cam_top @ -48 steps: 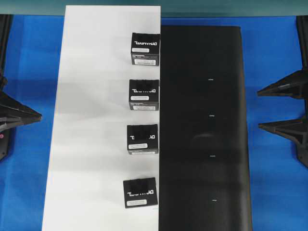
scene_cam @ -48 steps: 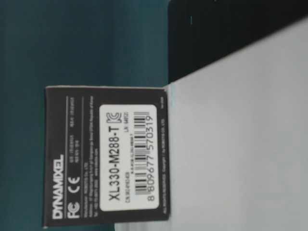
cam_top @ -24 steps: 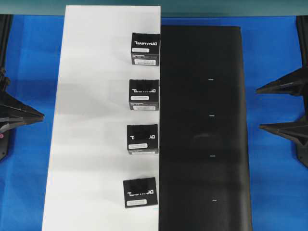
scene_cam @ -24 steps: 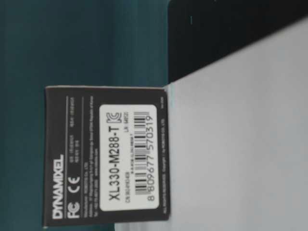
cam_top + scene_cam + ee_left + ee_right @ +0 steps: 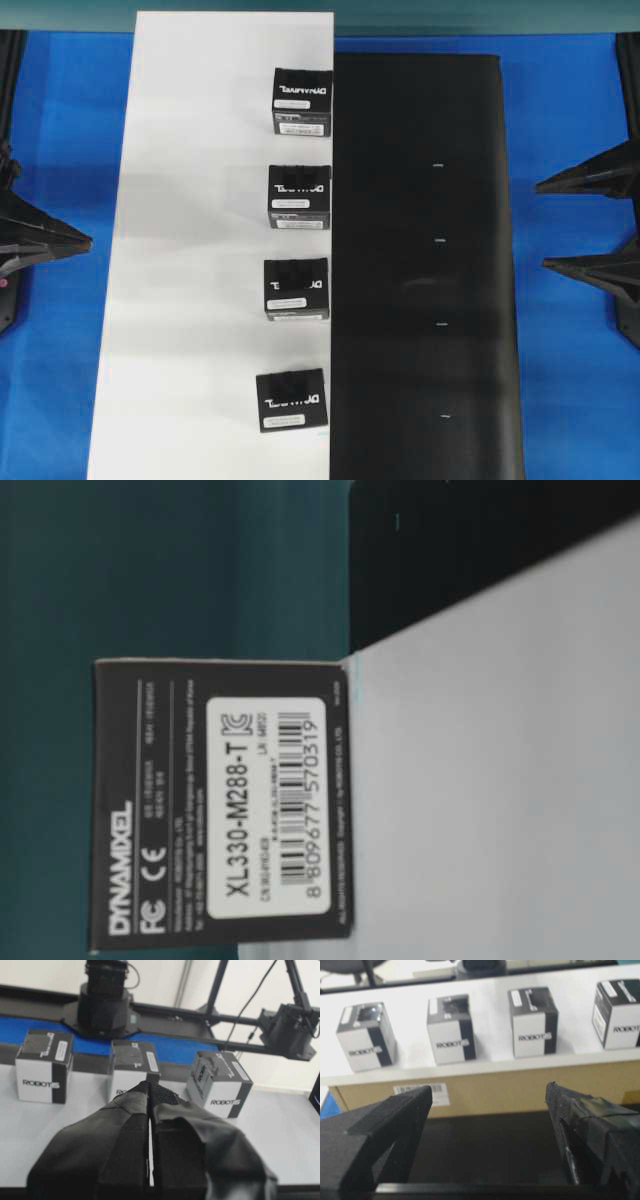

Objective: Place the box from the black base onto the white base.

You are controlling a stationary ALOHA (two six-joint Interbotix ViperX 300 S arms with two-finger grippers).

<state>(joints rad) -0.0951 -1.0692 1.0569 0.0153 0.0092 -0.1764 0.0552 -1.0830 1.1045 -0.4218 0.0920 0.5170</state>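
Several identical black boxes with white lettering stand in a column on the white base (image 5: 200, 250), along its right edge: the farthest box (image 5: 302, 101), two middle ones (image 5: 299, 196) (image 5: 296, 289) and the nearest box (image 5: 291, 399). The black base (image 5: 420, 200) beside it carries no box. My left gripper (image 5: 88, 241) hovers over the blue surface left of the white base, shut and empty; in the wrist view its fingers (image 5: 165, 1097) meet. My right gripper (image 5: 541, 226) sits at the black base's right edge, open and empty. It faces the boxes (image 5: 451, 1027) across the black base (image 5: 485, 1145).
A blue surface (image 5: 570, 380) surrounds both bases. The table-level view shows one box (image 5: 220, 805) up close at the white base's (image 5: 500, 780) edge. The white base lies on a tan board with a barcode label (image 5: 437, 1092). Arm mounts and a black frame (image 5: 102, 1005) stand behind the boxes.
The right gripper's fingers have risen slightly. The boxes and the left gripper have hardly moved.
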